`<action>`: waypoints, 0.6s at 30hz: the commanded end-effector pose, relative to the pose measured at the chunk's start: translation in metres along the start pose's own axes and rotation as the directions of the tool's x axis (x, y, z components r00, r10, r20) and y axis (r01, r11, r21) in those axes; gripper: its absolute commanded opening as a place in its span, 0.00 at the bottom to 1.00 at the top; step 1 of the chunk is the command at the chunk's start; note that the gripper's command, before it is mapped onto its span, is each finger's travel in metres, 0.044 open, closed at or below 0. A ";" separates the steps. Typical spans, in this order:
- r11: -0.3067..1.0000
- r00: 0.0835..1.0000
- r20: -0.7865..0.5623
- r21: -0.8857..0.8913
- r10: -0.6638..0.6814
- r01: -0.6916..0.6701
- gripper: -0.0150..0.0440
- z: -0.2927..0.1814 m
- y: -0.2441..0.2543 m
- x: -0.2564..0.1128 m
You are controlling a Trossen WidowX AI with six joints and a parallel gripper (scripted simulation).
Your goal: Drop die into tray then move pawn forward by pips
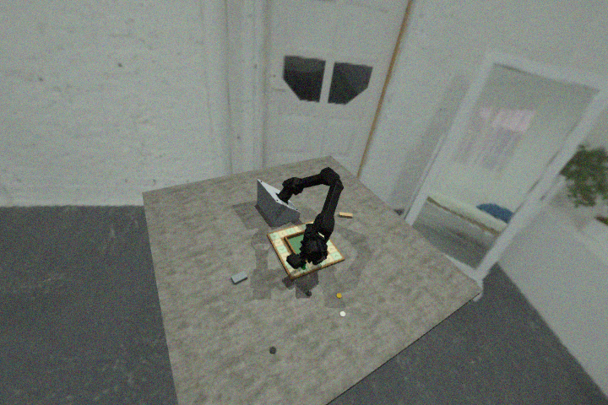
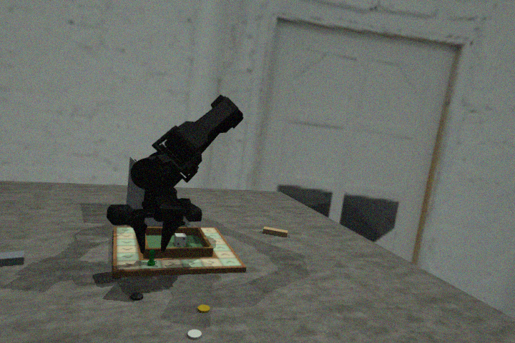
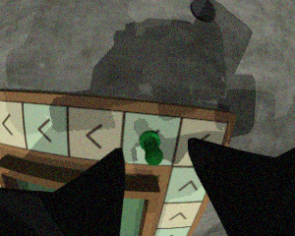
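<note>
The green pawn [image 2: 151, 259] [image 3: 150, 143] stands upright on a green square of the board [image 2: 225, 269] [image 3: 39, 97], one square from the corner in the wrist view. My gripper [image 2: 153, 249] [image 3: 155, 149] is open and empty, pointing down over the pawn, with its fingertips apart on either side of the pawn in the wrist view. The white die [image 2: 179, 239] lies in the dice tray [image 2: 189, 252] [image 3: 39, 170]; its top pips are too small to read in the exterior view. The arm hides the die in the top view.
A black disc [image 1: 308, 293] [image 2: 136, 296] [image 3: 203, 10], a yellow disc [image 1: 339, 295] [image 2: 203, 308] and a white disc [image 1: 342, 313] [image 2: 194, 334] lie before the board. A dark disc [image 1: 273, 349], grey block [image 1: 239, 277] [image 2: 4, 259] and wooden block [image 1: 345, 215] [image 2: 275, 231] lie farther out.
</note>
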State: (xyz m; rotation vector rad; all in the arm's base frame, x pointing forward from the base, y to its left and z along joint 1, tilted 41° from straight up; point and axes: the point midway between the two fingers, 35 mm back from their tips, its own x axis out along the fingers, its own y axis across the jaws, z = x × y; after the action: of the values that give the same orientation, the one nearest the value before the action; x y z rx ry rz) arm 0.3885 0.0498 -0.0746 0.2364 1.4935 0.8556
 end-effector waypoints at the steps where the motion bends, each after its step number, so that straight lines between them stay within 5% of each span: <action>1: 1.000 1.000 -0.011 0.012 0.014 -0.014 0.59 -0.005 0.001 0.012; 11: 1.000 1.000 -0.011 0.012 0.015 -0.014 0.59 -0.005 0.001 0.023; 18: 1.000 1.000 -0.011 0.012 0.015 -0.014 0.31 -0.005 0.001 0.023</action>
State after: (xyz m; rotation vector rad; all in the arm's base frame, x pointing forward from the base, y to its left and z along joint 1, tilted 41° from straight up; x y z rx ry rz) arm 0.3828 0.0615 -0.0893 0.2402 1.5020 0.8597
